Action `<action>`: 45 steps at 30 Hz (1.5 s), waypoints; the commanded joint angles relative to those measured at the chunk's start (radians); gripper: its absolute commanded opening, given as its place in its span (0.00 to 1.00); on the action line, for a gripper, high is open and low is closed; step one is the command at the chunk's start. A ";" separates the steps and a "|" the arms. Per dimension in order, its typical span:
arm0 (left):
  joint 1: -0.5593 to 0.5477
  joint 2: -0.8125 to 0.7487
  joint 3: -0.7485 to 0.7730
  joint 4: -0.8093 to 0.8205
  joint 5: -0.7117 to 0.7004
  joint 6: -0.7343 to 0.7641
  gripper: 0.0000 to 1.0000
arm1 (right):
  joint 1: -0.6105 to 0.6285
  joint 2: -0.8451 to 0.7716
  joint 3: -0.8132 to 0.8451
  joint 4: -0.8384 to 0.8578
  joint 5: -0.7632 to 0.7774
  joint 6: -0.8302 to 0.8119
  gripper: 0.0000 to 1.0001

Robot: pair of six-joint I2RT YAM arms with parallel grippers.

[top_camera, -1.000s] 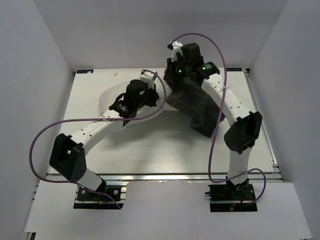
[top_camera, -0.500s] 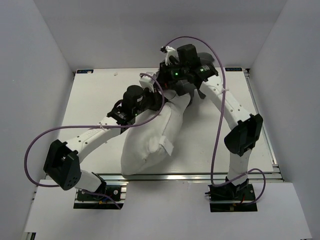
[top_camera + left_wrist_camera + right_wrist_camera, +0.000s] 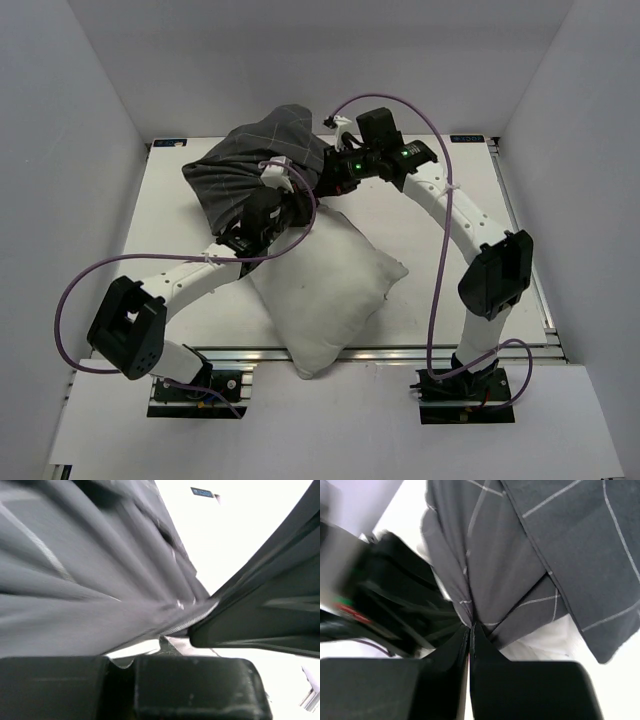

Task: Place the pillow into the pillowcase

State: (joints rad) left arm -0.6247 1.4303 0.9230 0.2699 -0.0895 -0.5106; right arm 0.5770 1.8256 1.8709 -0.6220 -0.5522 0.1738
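The dark grey grid-patterned pillowcase (image 3: 250,165) is bunched and raised at the back left, its mouth over the far corner of the pillow. The off-white pillow (image 3: 335,290) lies slanted on the table in front of it, reaching the near edge. My left gripper (image 3: 292,207) is at the pillowcase's lower hem; in the left wrist view it (image 3: 186,624) is shut on the pillowcase (image 3: 85,580). My right gripper (image 3: 335,177) pinches the mouth's right side; in the right wrist view it (image 3: 470,626) is shut on the pillowcase (image 3: 520,555), with the pillow (image 3: 545,642) below.
The white table (image 3: 470,250) has a metal rail along its near edge (image 3: 420,352). White walls close in the back and both sides. Purple cables (image 3: 440,230) loop from both arms over the table.
The pillowcase went from the table's right side to raised at the back left. The pillow slid out into the front middle. Only the right gripper moved, staying at the pillowcase mouth.
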 commanded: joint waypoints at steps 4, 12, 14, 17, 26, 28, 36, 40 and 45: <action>0.098 -0.085 -0.042 0.075 -0.098 -0.078 0.00 | -0.026 0.021 -0.050 -0.097 -0.040 -0.100 0.00; 0.112 -0.064 0.062 0.045 0.014 -0.002 0.00 | -0.028 -0.116 -0.168 -0.064 -0.107 -0.157 0.00; 0.114 -0.028 0.136 0.040 0.136 0.030 0.00 | -0.028 -0.153 -0.186 -0.032 -0.133 -0.160 0.00; 0.115 0.024 0.235 -0.018 0.255 0.066 0.00 | -0.028 -0.195 -0.213 -0.002 -0.123 -0.213 0.15; 0.138 0.064 0.257 -0.218 0.376 0.271 0.00 | -0.181 -0.258 -0.127 -0.110 -0.265 -0.480 0.81; 0.146 0.077 0.238 -0.231 0.413 0.273 0.00 | -0.238 -0.284 -0.139 -0.078 -0.265 -0.482 0.85; 0.158 0.044 0.172 -0.262 0.383 0.231 0.45 | -0.319 -0.413 -0.387 0.283 0.026 -0.526 0.90; 0.207 -0.005 0.122 -0.253 0.387 0.201 0.45 | -0.318 -0.366 -0.504 0.488 0.051 -0.580 0.89; 0.230 -0.027 0.119 -0.304 0.398 0.204 0.44 | -0.292 -0.181 -0.331 0.522 0.234 -0.459 0.89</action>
State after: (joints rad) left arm -0.4149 1.4540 1.0565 0.0364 0.3267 -0.3141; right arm 0.2737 1.5776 1.4452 -0.2203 -0.4633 -0.3344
